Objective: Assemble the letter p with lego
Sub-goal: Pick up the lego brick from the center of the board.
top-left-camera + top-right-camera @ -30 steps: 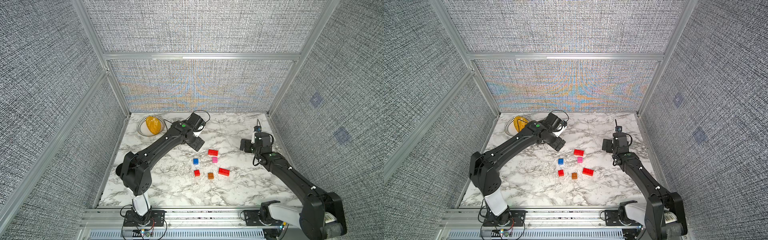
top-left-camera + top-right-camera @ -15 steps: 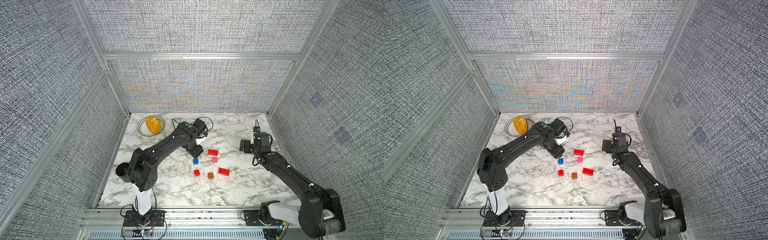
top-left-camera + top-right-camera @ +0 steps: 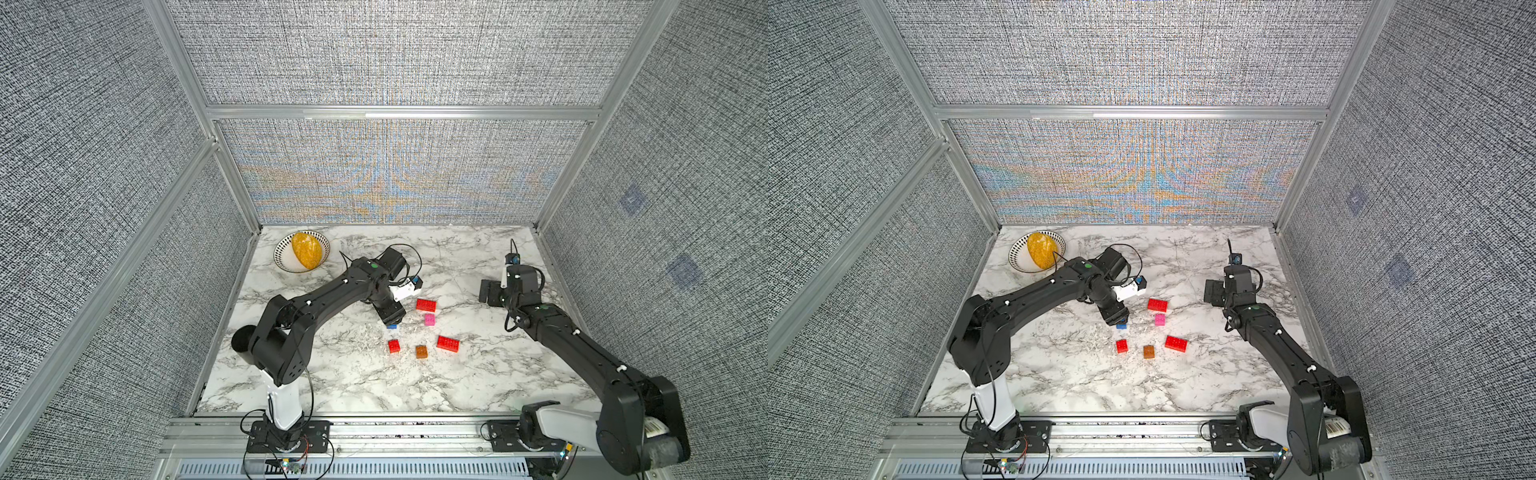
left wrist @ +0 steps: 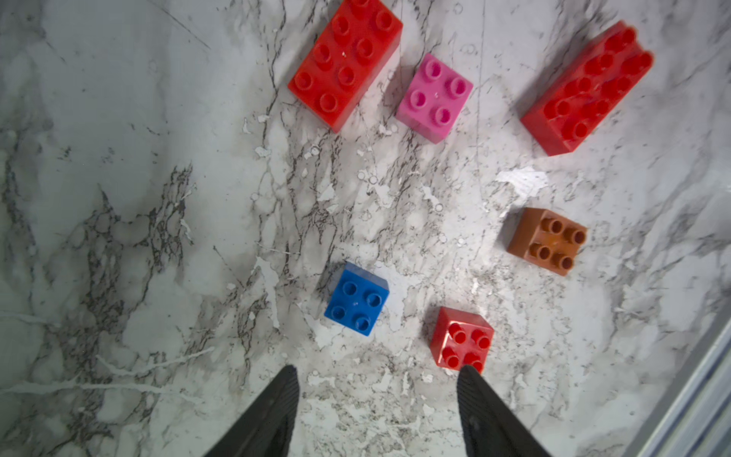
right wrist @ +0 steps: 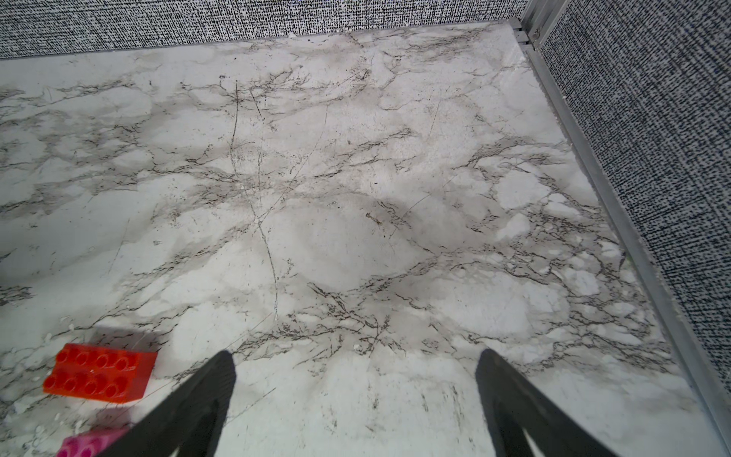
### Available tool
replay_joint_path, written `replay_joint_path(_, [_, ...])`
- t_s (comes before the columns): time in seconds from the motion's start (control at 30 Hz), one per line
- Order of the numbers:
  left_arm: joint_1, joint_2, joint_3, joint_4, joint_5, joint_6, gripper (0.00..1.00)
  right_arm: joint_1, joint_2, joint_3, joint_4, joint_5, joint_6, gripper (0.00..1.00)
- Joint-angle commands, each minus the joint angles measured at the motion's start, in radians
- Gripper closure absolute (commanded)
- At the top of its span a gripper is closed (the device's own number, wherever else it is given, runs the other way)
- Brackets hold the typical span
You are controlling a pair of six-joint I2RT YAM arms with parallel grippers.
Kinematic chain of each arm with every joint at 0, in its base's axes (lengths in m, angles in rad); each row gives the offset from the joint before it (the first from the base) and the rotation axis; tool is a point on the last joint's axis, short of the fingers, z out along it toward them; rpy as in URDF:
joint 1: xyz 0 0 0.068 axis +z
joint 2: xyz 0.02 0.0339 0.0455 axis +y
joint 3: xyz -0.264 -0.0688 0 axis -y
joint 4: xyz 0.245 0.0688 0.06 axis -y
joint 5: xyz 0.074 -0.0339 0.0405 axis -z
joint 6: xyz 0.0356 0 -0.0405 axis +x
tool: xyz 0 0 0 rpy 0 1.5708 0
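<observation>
Six studded plastic bricks are laid apart on the white marble desk (image 3: 353,386), just below the frame's middle in both top views: an upper long red brick (image 3: 426,305), a lower long red brick (image 3: 448,343), a pink square brick (image 3: 429,319), a red square brick (image 3: 394,345), an orange square brick (image 3: 421,351) and a blue square brick (image 3: 392,327). The black left pincer (image 4: 377,370) is held near the blue one, half open and empty. The black right pincer (image 5: 356,354) is spread wide, empty.
</observation>
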Motion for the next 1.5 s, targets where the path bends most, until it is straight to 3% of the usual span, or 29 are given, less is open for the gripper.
replay_joint_path(0.0, [-0.001,0.014,0.01,-0.003,-0.048,0.124,0.38,0.001,0.004,0.001,-0.01,0.018,0.0,0.03])
replay_joint_path(0.3, [0.03,0.063,0.092,-0.082,-0.011,0.299,0.37,0.0,0.011,0.004,-0.013,0.017,-0.002,0.03])
replay_joint_path(0.53, [0.03,0.174,0.17,-0.149,-0.022,0.324,0.36,0.0,0.017,0.006,-0.015,0.021,-0.005,0.03])
replay_joint_path(0.97, [0.012,0.197,0.121,-0.111,-0.025,0.309,0.36,0.0,0.029,0.013,-0.026,0.021,-0.009,0.02])
replay_joint_path(1.47, [-0.012,0.144,0.009,0.071,-0.096,0.321,0.35,0.001,0.034,0.014,-0.029,0.019,-0.011,0.02])
